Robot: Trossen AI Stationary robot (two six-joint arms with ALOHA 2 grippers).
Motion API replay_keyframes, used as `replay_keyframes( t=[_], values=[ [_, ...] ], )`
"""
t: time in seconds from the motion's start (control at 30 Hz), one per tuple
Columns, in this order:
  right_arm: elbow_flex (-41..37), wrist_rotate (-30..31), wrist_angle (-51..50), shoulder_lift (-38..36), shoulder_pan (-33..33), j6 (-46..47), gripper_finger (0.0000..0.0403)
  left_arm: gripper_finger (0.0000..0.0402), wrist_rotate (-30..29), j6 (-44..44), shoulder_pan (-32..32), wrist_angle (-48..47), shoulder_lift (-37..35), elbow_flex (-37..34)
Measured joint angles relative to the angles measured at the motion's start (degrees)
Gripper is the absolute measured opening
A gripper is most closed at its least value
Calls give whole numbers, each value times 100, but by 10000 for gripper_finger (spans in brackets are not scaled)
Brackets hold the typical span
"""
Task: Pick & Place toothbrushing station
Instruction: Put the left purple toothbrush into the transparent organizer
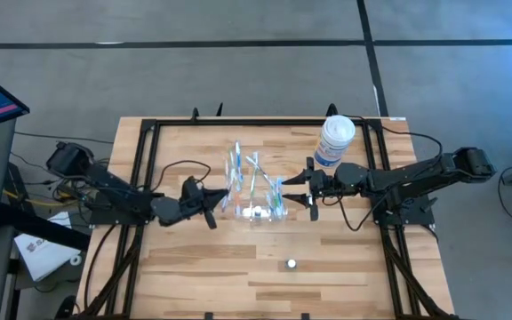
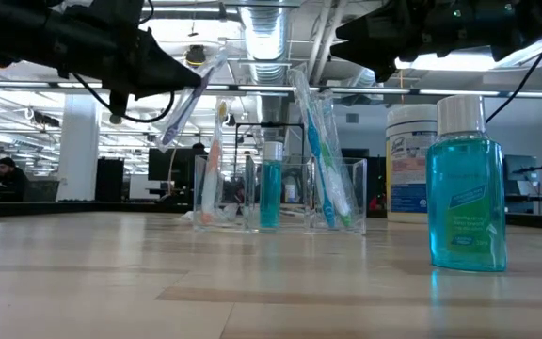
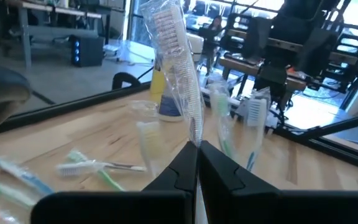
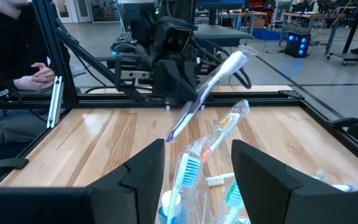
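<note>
A clear plastic cup (image 1: 258,210) stands mid-table with several white-and-blue toothbrushes (image 2: 323,160) and a clear tube with blue content (image 2: 271,188) upright in it. More toothbrushes (image 3: 95,167) lie on the wood beside it. My left gripper (image 1: 213,212), just left of the cup, is shut on one wrapped toothbrush (image 3: 173,56). My right gripper (image 1: 312,189) hovers open at the cup's right side, its fingers (image 4: 138,177) spread above the brush heads and touching nothing. My left gripper pinches the wrapped toothbrush's handle (image 3: 194,134) between its two fingers, which come level from the table's left. The brush is lifted clear and tilted. Its head (image 4: 235,62) slants upward and its handle end (image 4: 171,132) sticks out below the fingers.
A large white tub with a blue label (image 1: 334,140) stands at the back right, behind my right arm. A blue mouthwash bottle (image 2: 467,188) stands near the front edge. Black rails (image 1: 140,160) frame the table. A person (image 4: 11,68) sits beyond the table's left side.
</note>
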Motion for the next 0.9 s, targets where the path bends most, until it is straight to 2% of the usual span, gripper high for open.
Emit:
replay_keyframes(
  t=[0.23,0.37,0.57,0.8,0.9],
  values=[
    [0,0,0,2,1,0,177,1,32,601,0,1233,663,0],
    [0,0,0,2,2,0,177,1,318,854,28,1784,954,0],
    [0,0,0,2,1,0,177,1,339,1154,30,2470,1366,0],
    [0,0,0,1,2,0,177,1,370,1550,128,2793,1655,171],
    [0,0,0,2,1,0,177,1,633,1679,277,2787,1857,372]
  ],
)
